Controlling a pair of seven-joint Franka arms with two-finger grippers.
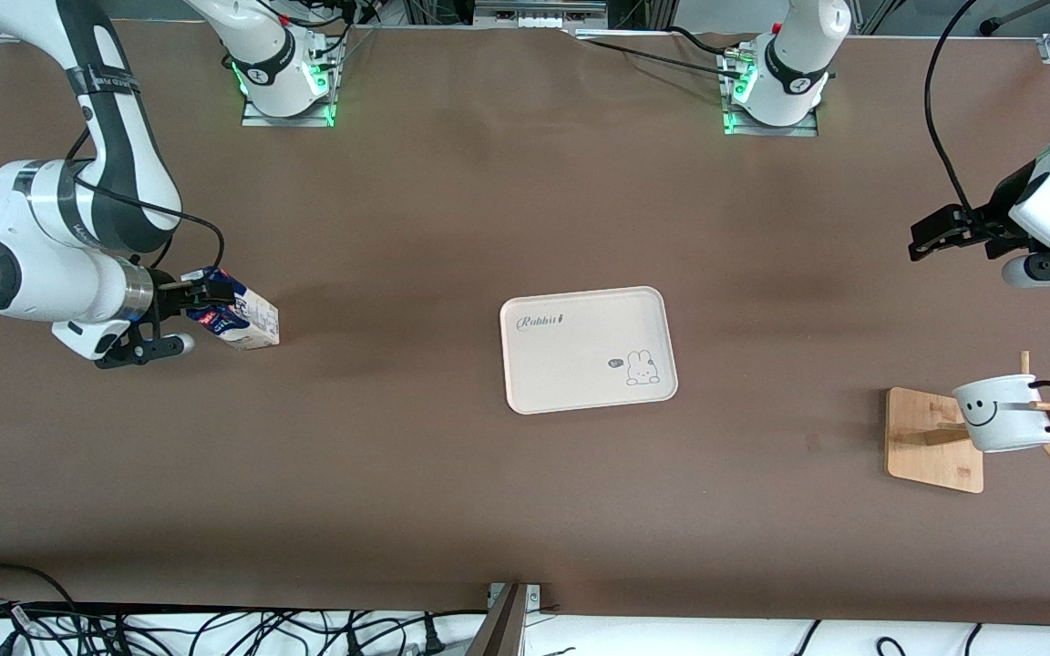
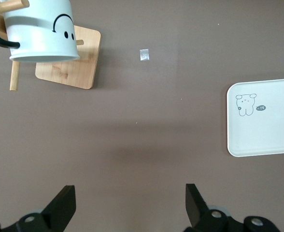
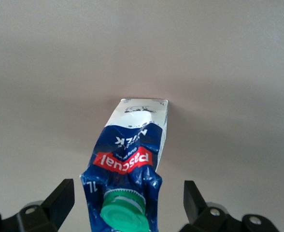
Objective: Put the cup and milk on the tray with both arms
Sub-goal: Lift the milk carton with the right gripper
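The milk carton (image 1: 235, 315) stands on the table at the right arm's end; its green cap (image 3: 125, 213) shows in the right wrist view. My right gripper (image 1: 186, 319) is open, with a finger on each side of the carton's top (image 3: 132, 154) and a gap on both sides. The white smiley cup (image 1: 1003, 415) hangs on a wooden rack at the left arm's end and also shows in the left wrist view (image 2: 40, 29). My left gripper (image 1: 931, 232) is open and empty over bare table (image 2: 130, 203). The cream tray (image 1: 589, 351) lies mid-table, empty (image 2: 262, 121).
The rack's wooden base (image 1: 931, 437) and pegs stand under the cup, nearer to the front camera than the left gripper. A small scrap of tape (image 2: 144, 55) lies between rack and tray. Cables run along the table's front edge (image 1: 215, 629).
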